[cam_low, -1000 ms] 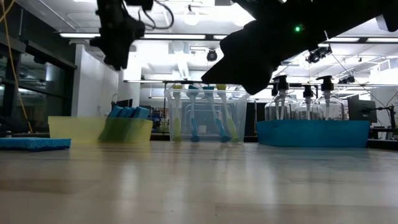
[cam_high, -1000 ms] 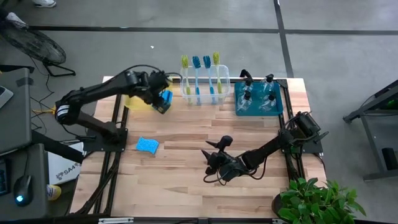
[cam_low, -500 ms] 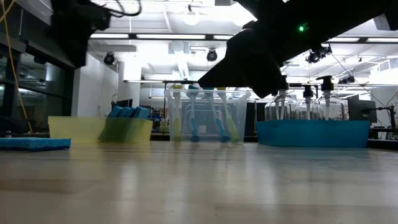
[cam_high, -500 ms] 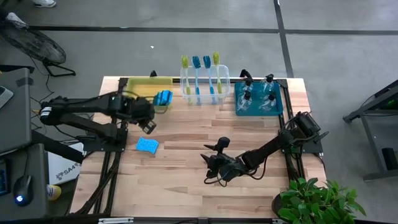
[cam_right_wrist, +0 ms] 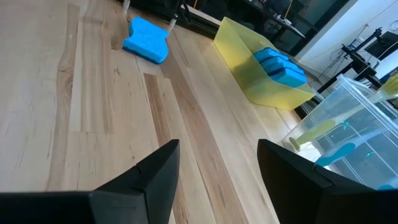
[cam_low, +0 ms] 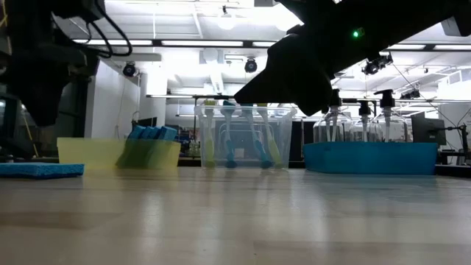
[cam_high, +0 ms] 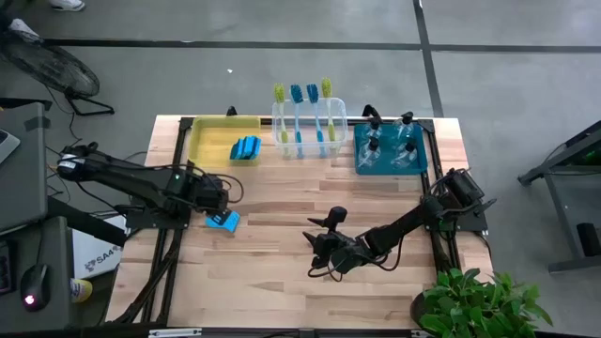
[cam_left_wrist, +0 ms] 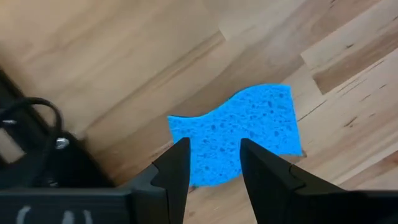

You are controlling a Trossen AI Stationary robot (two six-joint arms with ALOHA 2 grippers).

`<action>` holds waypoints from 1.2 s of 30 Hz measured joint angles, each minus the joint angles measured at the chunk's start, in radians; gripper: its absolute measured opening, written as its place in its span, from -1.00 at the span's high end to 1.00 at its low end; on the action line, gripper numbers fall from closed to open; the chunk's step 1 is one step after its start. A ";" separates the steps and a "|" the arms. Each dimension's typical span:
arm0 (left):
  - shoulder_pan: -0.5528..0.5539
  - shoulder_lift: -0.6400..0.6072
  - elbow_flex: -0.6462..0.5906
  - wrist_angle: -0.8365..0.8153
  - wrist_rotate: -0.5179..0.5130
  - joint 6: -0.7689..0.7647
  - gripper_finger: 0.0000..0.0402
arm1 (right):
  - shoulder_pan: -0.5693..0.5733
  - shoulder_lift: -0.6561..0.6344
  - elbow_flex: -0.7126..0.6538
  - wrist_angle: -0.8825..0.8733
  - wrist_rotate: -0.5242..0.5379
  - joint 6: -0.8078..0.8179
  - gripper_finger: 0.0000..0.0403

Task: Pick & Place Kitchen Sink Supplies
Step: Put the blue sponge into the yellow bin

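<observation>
Your left gripper [cam_high: 218, 201] hangs over the loose blue sponge [cam_high: 223, 221] lying flat near the table's [cam_high: 282, 282] left edge; its fingers [cam_left_wrist: 177, 168] stand parted above the sponge, grasping nothing; your right gripper [cam_high: 319, 246] waits low over the table's middle, fingers [cam_right_wrist: 149, 174] spread and empty; more sponges [cam_high: 246, 147] sit in the yellow bin [cam_high: 208, 141] at the back; dish brushes [cam_high: 302, 113] stand upright in the clear bin [cam_high: 338, 117]; spray bottles [cam_high: 387, 145] stand in the teal bin [cam_high: 421, 160].
</observation>
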State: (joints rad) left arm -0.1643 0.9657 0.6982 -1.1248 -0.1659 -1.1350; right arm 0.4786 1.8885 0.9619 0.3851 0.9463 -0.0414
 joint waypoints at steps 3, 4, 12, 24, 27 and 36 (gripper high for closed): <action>-0.019 0.000 -0.038 0.032 0.002 -0.039 0.32 | 0.000 0.000 0.000 0.000 -0.003 0.000 -0.04; -0.024 0.000 -0.045 0.031 0.002 -0.055 0.32 | 0.000 0.000 0.000 0.000 -0.009 0.000 -0.04; -0.068 0.000 -0.079 0.062 -0.005 -0.136 0.32 | 0.000 0.000 0.000 0.000 -0.038 0.040 -0.04; -0.066 0.038 -0.088 0.098 0.001 -0.189 0.32 | 0.000 0.000 0.000 0.000 -0.040 0.043 -0.04; -0.066 0.074 -0.088 0.174 0.028 -0.129 0.32 | 0.000 0.000 0.000 -0.001 -0.040 0.043 -0.04; -0.066 0.185 -0.087 0.290 0.166 0.203 0.32 | 0.000 0.000 0.000 -0.008 -0.040 0.043 -0.04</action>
State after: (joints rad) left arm -0.2298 1.1506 0.6109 -0.8350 -0.0002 -0.9318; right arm 0.4786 1.8885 0.9617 0.3775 0.9058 0.0013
